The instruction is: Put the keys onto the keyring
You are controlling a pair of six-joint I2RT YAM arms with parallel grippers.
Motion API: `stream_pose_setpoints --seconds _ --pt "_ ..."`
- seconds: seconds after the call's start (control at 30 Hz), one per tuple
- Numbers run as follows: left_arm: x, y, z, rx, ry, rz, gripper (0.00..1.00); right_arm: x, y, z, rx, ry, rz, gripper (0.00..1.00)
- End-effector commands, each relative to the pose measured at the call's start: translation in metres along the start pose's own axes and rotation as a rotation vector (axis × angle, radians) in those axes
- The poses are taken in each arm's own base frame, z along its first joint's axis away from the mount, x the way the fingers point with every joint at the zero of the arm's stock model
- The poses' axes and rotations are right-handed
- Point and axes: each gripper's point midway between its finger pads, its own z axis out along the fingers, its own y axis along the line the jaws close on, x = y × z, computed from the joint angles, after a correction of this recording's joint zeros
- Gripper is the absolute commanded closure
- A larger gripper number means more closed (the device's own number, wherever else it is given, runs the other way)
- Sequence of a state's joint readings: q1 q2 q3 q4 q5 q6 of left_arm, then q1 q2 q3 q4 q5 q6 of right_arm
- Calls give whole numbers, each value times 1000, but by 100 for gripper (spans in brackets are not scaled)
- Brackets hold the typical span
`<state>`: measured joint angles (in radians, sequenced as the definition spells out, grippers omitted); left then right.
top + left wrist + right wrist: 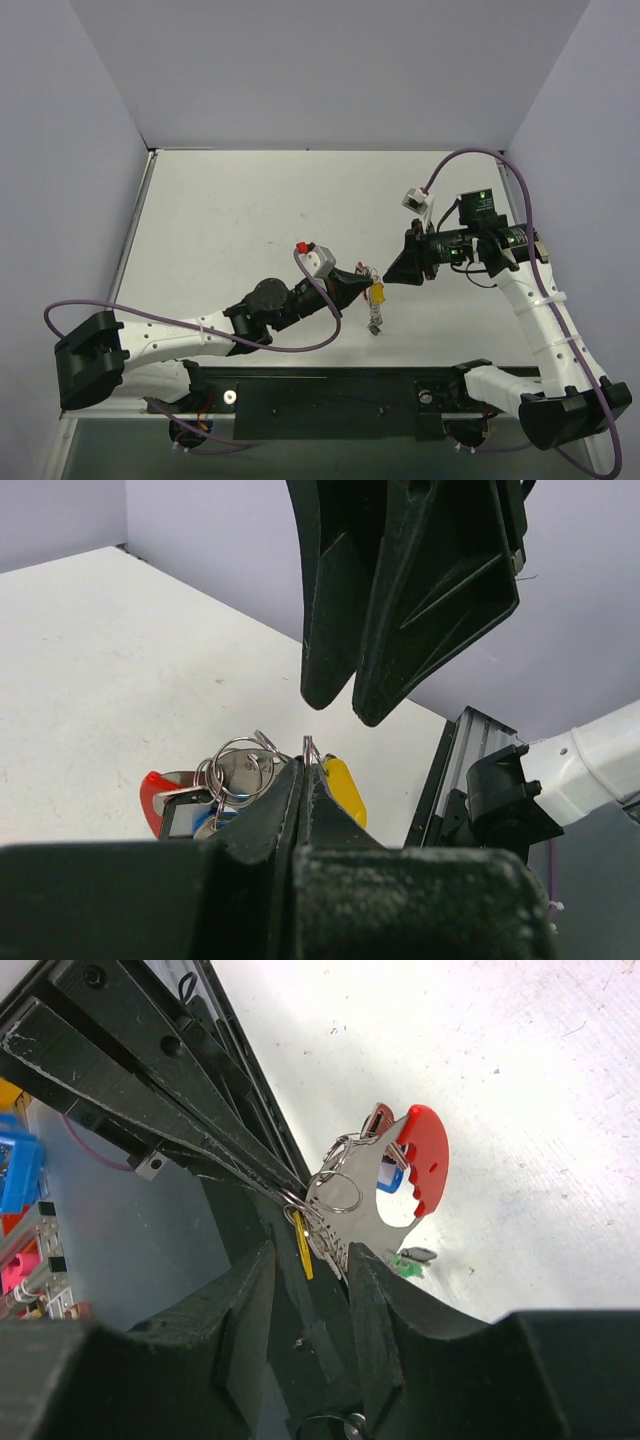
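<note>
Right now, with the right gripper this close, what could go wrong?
The left gripper pinches the keyring only at its fingertips; a nudge from the open right gripper could knock it loose. The yellow key sits by the right fingers, so closing might catch it, not the ring.

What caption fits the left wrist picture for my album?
Left gripper pinches the keyring with its keys; right gripper hovers open close by.
</note>
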<state>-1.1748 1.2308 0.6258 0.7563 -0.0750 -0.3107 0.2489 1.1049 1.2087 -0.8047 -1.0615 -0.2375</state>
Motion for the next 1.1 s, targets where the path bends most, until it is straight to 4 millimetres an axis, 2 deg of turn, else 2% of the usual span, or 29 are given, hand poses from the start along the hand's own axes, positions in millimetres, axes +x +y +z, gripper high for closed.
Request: stream_pose_setpoints --seconds 0.0,0.1,0.4,0.7,0.83,0.93,1.07 --pt "-49 -9 9 -19 -132 -42 100 -2 6 2 -13 -17 0 68" --pt "-53 -4 9 -58 -143 -61 100 6 10 6 -20 12 -32 64" --pt "-60 1 10 -112 -156 -94 100 19 -10 11 93 88 -76 64" --pt "-64 4 12 -154 -162 -107 100 15 -17 23 116 121 -67 64" --pt "-63 6 10 -162 -165 -108 100 16 -16 25 106 117 -59 71" --pt "-62 6 9 -163 -163 -103 100 13 -8 26 63 107 -52 87" --pt "-59 7 10 -162 -156 -100 100 10 -4 27 32 99 -44 100"
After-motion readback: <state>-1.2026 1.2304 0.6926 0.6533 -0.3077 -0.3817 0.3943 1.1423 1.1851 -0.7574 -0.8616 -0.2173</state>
